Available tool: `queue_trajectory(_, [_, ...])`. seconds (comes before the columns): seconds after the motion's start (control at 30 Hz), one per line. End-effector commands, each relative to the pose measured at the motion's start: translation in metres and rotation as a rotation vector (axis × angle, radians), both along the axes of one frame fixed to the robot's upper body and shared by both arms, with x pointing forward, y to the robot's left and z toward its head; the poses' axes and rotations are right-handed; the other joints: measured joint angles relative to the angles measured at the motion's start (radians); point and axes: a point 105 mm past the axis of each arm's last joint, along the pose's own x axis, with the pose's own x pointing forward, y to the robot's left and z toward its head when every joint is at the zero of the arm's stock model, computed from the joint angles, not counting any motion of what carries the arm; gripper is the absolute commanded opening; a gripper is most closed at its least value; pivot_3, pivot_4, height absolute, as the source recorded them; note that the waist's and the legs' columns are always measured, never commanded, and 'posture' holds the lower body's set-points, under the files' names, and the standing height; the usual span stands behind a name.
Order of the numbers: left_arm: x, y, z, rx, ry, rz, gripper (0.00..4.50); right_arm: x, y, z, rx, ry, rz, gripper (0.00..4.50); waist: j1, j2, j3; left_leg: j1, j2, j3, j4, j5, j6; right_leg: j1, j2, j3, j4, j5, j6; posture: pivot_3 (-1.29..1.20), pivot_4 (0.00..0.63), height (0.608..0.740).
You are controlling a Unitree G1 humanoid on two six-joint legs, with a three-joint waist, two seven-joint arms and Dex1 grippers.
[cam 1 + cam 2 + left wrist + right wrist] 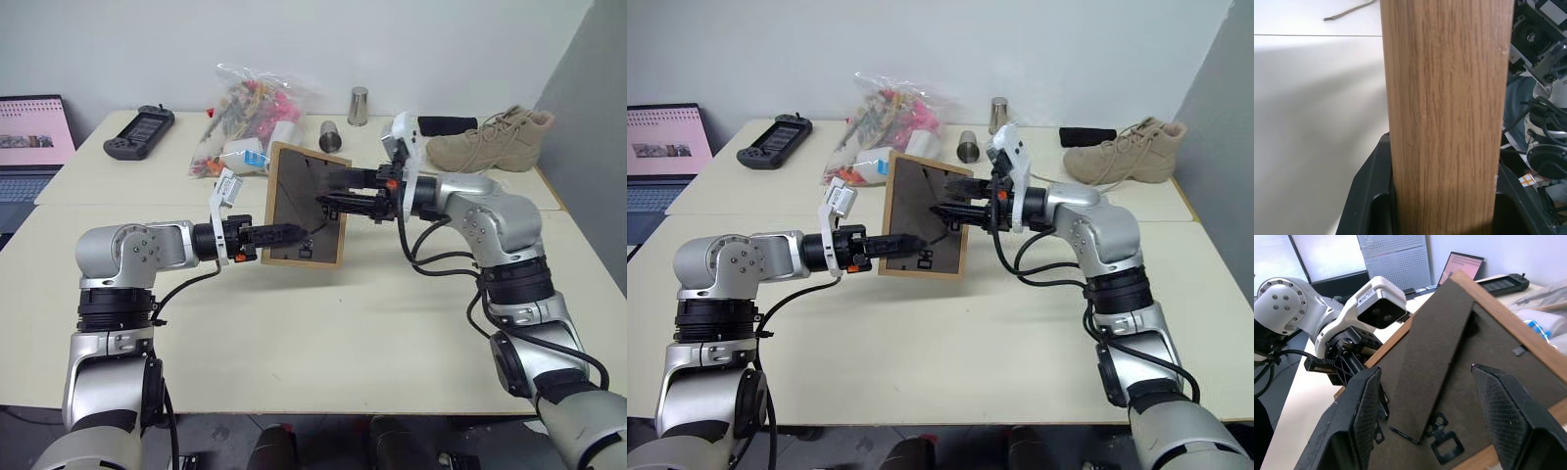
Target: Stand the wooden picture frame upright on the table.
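My left gripper (284, 233) is shut on the lower left edge of the wooden picture frame (304, 201) and holds it up over the table (323, 343). The frame's dark back panel faces me. In the left wrist view the light-wood edge (1447, 112) runs up between the two black fingers (1369, 196). My right gripper (1425, 369) reaches in level from the right. It stands open at the back panel, with the fold-out stand (1437, 357) lying flat between its spread fingers. The frame's picture side is hidden.
Across the back of the table lie a handheld game console (139, 130), a clear bag of colourful items (245, 122), two metal cups (359, 105), a black bar (446, 124) and a tan boot (495, 139). A laptop (29, 137) sits at the far left.
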Motion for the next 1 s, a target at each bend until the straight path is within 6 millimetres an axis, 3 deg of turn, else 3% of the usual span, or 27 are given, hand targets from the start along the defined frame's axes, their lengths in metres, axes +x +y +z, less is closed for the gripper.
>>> queue_trajectory(0.03, [-0.004,-0.005,0.012,-0.012,-0.074,-0.034,1.28,-0.008,0.016,0.013,-0.006,-0.079,0.045,3.13,-0.001,0.0,0.0,0.0,0.0,0.0,0.0,0.0,0.0,0.0,0.0,0.0,0.0,0.0,0.0,0.0,0.15,0.74])
queue_trajectory(0.3, [-0.007,-0.005,0.009,-0.005,-0.078,-0.035,1.28,-0.017,0.026,0.011,-0.008,-0.075,0.094,3.13,0.0,0.0,0.0,0.0,0.0,0.0,0.0,0.0,0.0,0.0,0.0,0.0,0.0,0.0,0.0,0.0,0.15,0.74])
queue_trajectory(0.77, [-0.005,-0.003,0.009,-0.007,-0.088,-0.026,1.28,0.006,0.002,0.007,-0.009,-0.041,-0.029,3.13,-0.001,0.0,0.0,0.0,0.0,0.0,0.0,0.0,0.0,0.0,0.0,0.0,0.0,0.0,0.0,0.0,0.15,0.74])
queue_trajectory(1.0, [-0.005,-0.002,0.008,0.001,-0.09,-0.026,1.28,-0.01,0.019,0.003,-0.011,-0.044,0.062,3.13,-0.001,0.0,0.0,0.0,0.0,0.0,0.0,0.0,0.0,0.0,0.0,0.0,0.0,0.0,0.0,0.0,0.15,0.74])
